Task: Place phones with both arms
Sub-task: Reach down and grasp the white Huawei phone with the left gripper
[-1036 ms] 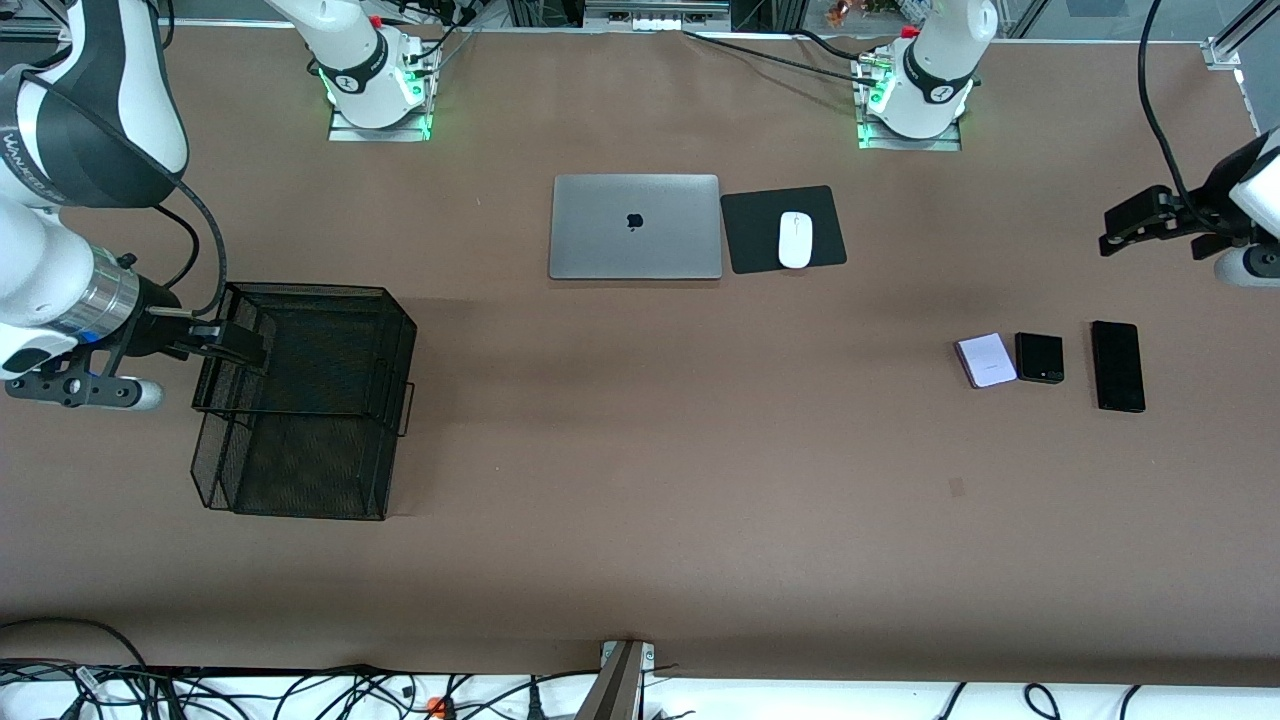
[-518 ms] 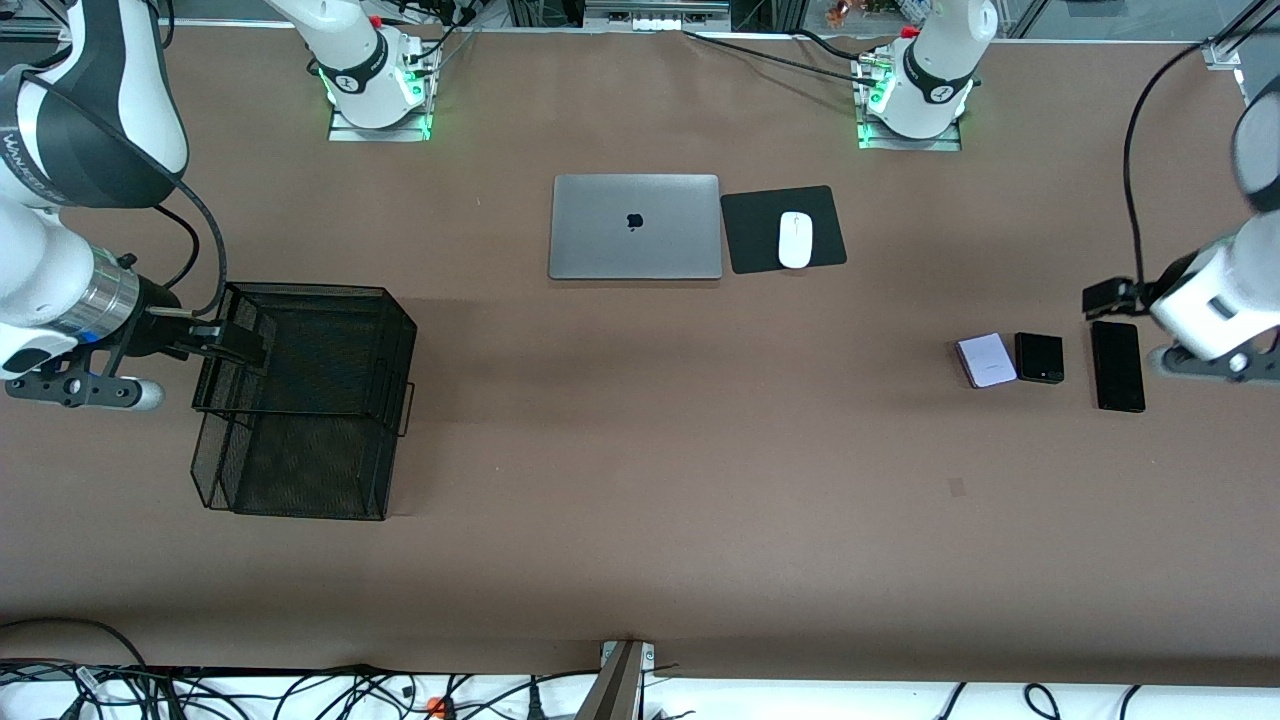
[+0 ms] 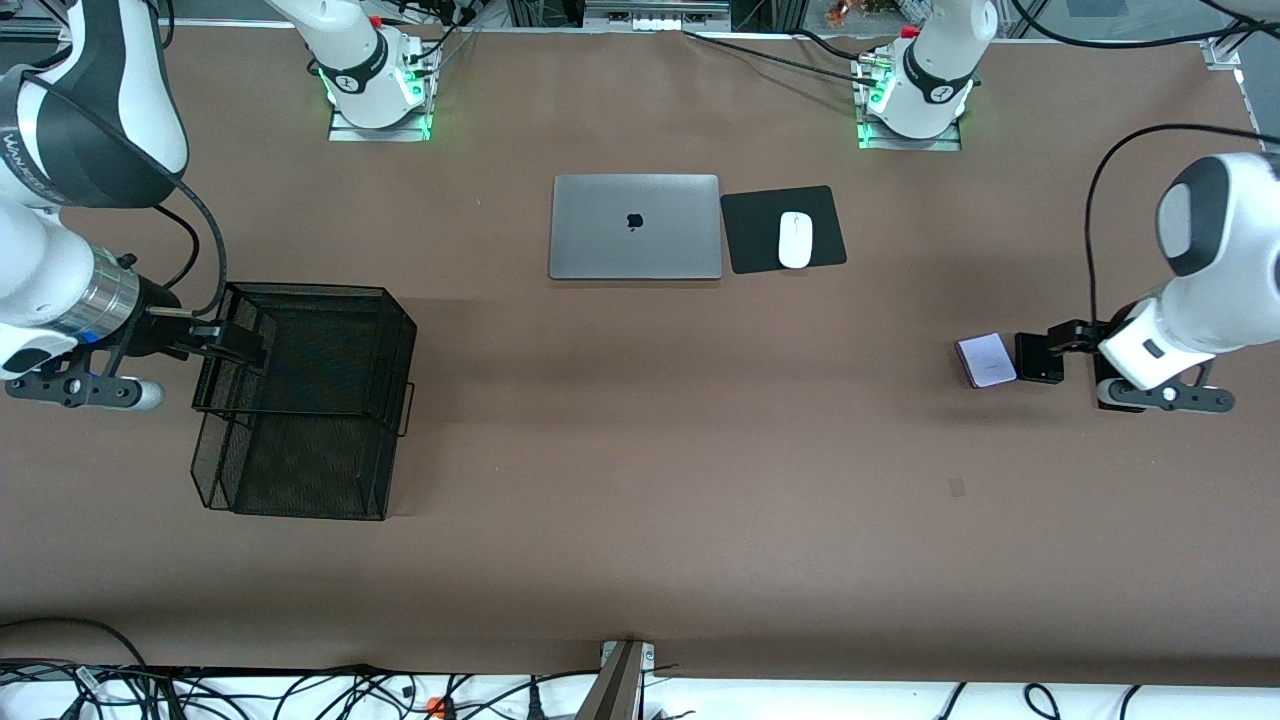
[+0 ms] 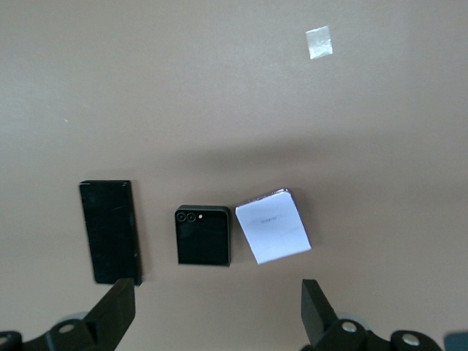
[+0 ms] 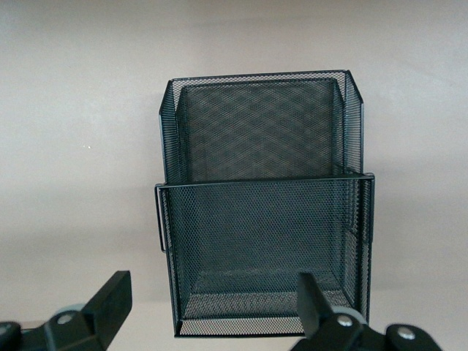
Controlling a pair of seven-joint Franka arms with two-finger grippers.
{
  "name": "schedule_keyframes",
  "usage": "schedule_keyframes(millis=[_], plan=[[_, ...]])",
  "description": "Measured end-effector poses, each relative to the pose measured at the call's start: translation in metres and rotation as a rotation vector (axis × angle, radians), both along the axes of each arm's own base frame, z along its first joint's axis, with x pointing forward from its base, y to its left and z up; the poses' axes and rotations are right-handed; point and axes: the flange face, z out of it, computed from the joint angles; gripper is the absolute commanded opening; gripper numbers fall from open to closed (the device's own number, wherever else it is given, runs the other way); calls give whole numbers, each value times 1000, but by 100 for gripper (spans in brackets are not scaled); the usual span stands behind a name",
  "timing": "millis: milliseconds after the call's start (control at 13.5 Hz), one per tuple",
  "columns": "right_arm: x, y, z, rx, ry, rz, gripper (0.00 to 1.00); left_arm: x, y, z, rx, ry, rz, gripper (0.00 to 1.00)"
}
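Three phones lie in a row toward the left arm's end of the table: a pale lilac-white one (image 3: 985,360) (image 4: 273,226), a small squarish black one (image 3: 1034,358) (image 4: 204,235) beside it, and a long black slab (image 4: 110,230). In the front view the left hand hides most of the slab. My left gripper (image 3: 1066,339) (image 4: 216,311) hangs open over the table beside the small black phone, with nothing between its fingers. My right gripper (image 3: 226,342) (image 5: 212,303) waits open and empty over the rim of the black mesh basket (image 3: 300,400) (image 5: 263,205).
A closed silver laptop (image 3: 635,227) lies near the robots' bases. Beside it a white mouse (image 3: 795,240) rests on a black pad (image 3: 755,230). A small patch of tape (image 3: 957,487) (image 4: 319,42) marks the table nearer the front camera than the phones.
My left arm has swung in from the table's end and down over the phones, and now covers the long slab in the front view. The right arm has not moved.
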Motion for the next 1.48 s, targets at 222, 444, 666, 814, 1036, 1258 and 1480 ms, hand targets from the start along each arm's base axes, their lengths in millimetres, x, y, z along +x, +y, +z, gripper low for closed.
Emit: schedule_keyframes(millis=[222,444,666,814,1036,1258,1480], plan=[[0,0,0,0,0,0,100,-17,-7,-45,-8,-40,37,100],[0,0,0,0,0,0,100,-36,-11,-82,-21,-91,73,100],[0,0,0,0,0,0,100,-57,-1,-111,-35,-140,140,100],[0,0,0,0,0,0,100,-67,2,-125,-42,-172,202,100],[0,0,0,0,0,0,100,-85,-3,-149,-60,-211,263,100],[0,0,0,0,0,0,100,-94,-7,-167,-77,-231,295,100],[0,0,0,0,0,0,100,-98,-11,-191,-100,-249,317,100]])
